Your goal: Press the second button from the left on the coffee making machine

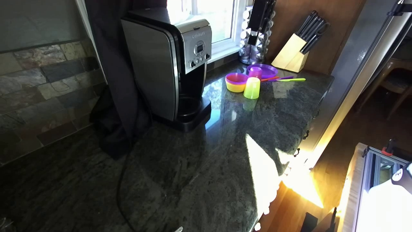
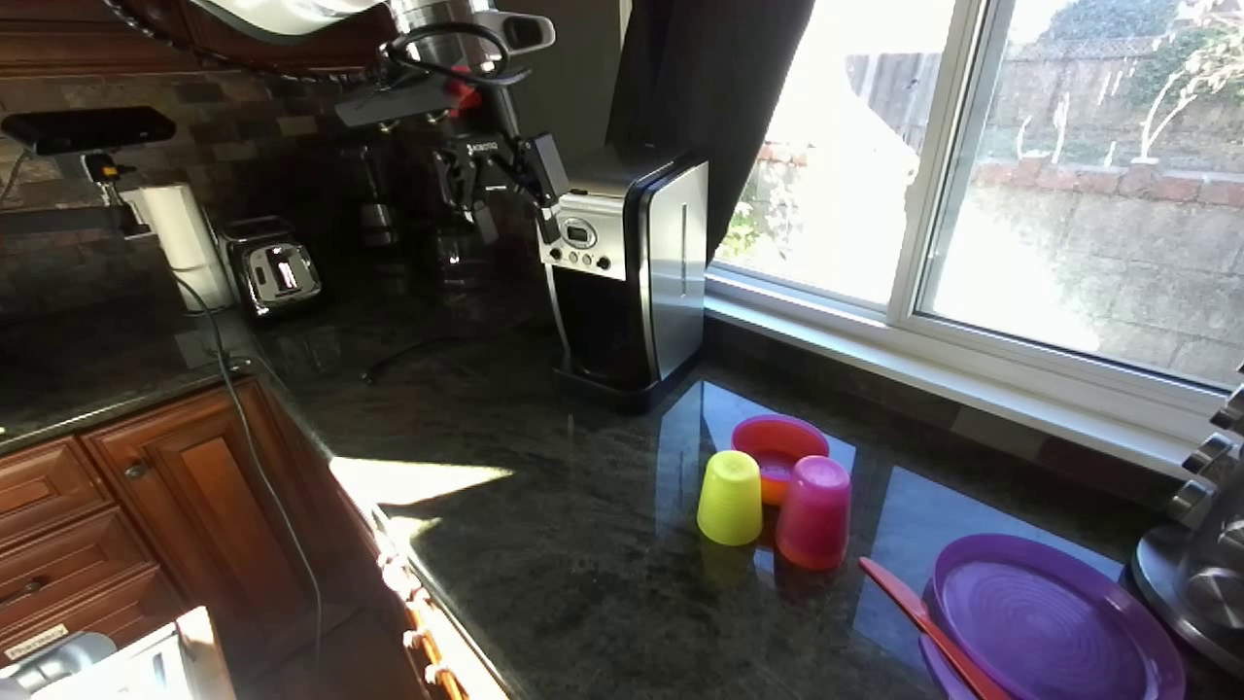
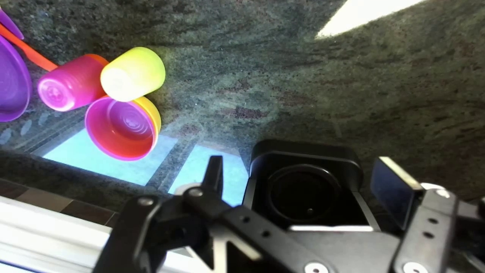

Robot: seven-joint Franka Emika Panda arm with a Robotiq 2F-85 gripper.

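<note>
The coffee making machine, with a silver-grey side [image 1: 149, 71] and black base, stands on the dark counter by the window. It shows in both exterior views; its silver panel [image 2: 593, 219] has a rectangular display and a row of small buttons [image 2: 580, 259] between two dark knobs. My gripper [image 2: 518, 226] is open and empty at the panel's height. One finger overlaps the panel's left edge; I cannot tell if it touches. In the wrist view, the machine's black base [image 3: 303, 149] shows below and between the spread fingers [image 3: 303, 176]. The panel's buttons are hidden there.
A lime cup [image 2: 731, 498], pink cup [image 2: 814, 512], stacked bowls [image 2: 780, 442] and purple plate [image 2: 1050, 612] are on the counter. A dark curtain [image 1: 112, 64] hangs beside the machine. A knife block [image 1: 291, 53] and spice rack [image 1: 248, 53] stand at the far end.
</note>
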